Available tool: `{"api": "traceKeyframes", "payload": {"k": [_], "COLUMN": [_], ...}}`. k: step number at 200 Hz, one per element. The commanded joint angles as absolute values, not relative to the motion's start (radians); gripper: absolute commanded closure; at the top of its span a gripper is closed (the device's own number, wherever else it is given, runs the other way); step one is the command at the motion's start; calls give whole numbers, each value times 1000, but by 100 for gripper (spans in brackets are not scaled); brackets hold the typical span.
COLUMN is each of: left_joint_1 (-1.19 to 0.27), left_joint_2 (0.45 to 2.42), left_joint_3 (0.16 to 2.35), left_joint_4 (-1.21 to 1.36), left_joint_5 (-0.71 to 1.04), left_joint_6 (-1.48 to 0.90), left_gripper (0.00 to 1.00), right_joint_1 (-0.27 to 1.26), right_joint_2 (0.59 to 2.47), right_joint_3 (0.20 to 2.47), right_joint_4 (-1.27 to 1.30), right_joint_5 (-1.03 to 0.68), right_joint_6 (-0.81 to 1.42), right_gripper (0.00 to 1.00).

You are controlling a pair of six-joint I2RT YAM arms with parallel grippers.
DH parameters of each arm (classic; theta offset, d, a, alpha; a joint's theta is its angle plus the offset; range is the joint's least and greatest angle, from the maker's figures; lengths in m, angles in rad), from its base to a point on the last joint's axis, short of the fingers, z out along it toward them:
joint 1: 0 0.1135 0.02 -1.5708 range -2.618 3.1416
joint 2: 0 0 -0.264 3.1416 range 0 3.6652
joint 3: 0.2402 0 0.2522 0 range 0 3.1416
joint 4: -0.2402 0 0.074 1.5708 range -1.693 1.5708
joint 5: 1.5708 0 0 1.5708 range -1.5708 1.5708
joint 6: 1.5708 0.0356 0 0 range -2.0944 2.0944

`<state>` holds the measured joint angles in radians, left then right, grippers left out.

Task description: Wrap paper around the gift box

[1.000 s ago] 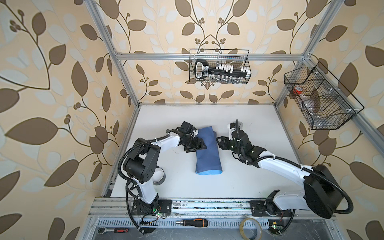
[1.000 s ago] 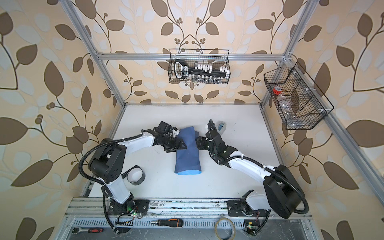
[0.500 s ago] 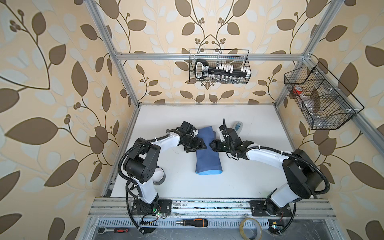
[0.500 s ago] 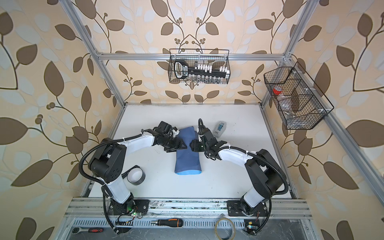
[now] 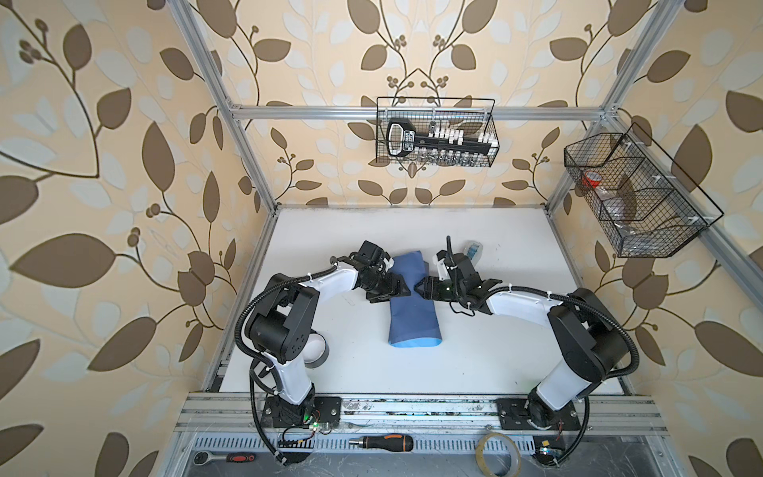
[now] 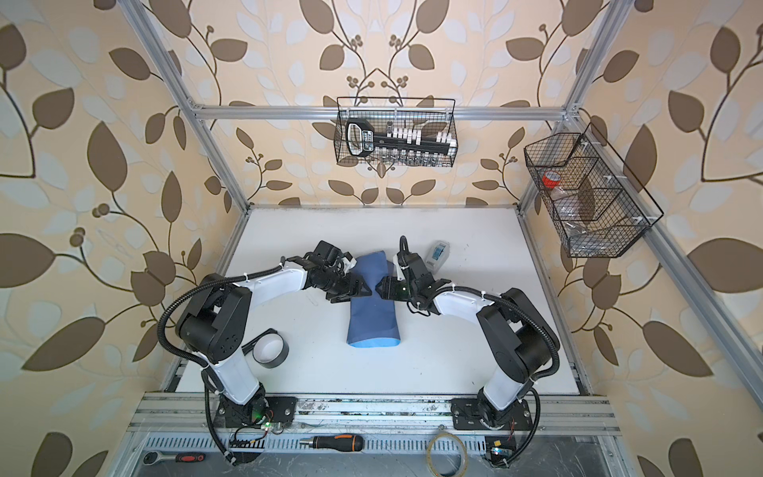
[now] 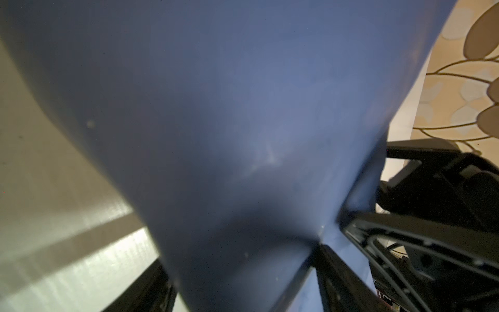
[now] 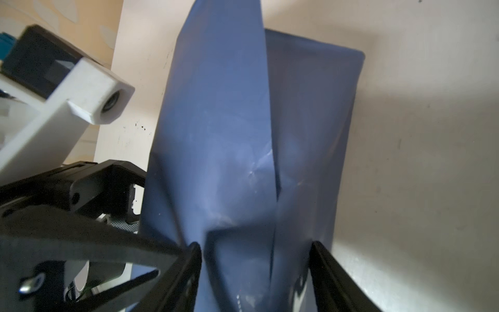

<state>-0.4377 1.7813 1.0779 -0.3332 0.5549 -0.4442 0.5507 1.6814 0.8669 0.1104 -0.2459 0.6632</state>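
Observation:
The paper (image 5: 413,318) lies mid-table rolled into a tube, dusky blue outside and light blue at its near end, as both top views show (image 6: 373,318). The gift box is hidden inside it. My left gripper (image 5: 398,289) reaches onto the tube from the left. In the left wrist view its jaws (image 7: 240,272) stand wide, and the paper (image 7: 243,108) fills the gap and touches both fingers. My right gripper (image 5: 423,287) meets it from the right, tip to tip. Its jaws (image 8: 252,259) are open over the paper's overlap seam (image 8: 272,162).
A small grey tape dispenser (image 5: 473,250) sits just behind the right gripper. A dark tape roll (image 6: 270,349) lies by the left arm's base. A screwdriver (image 5: 382,442), ratchet (image 5: 223,456) and clear tape ring (image 5: 497,454) lie on the front rail. Wire baskets (image 5: 437,136) hang on the walls.
The right gripper swung left from beside the tape dispenser to the paper tube, ending opposite the left gripper, and its jaws widened. The left arm and the paper stayed put.

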Motion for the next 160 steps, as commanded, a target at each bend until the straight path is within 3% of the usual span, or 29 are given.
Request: {"api": "traceKeyframes", "payload": {"k": [1, 65, 160], "left_joint_1": [-456, -457, -457], "left_joint_2": [1895, 1877, 1758], "left_joint_3": [1039, 1050, 1211], "left_joint_4": [-353, -364, -442], "left_joint_5": [373, 372, 395], "left_joint_6": [-434, -436, -486], "left_gripper": [22, 21, 12], "right_joint_1": [523, 397, 453], "right_joint_2": [1712, 1519, 1316], "right_joint_3": [829, 748, 656], "right_joint_4": [210, 143, 42], "right_joint_5": [-382, -406, -259], "right_joint_6": [716, 669, 605], "right_gripper": [33, 21, 20]}}
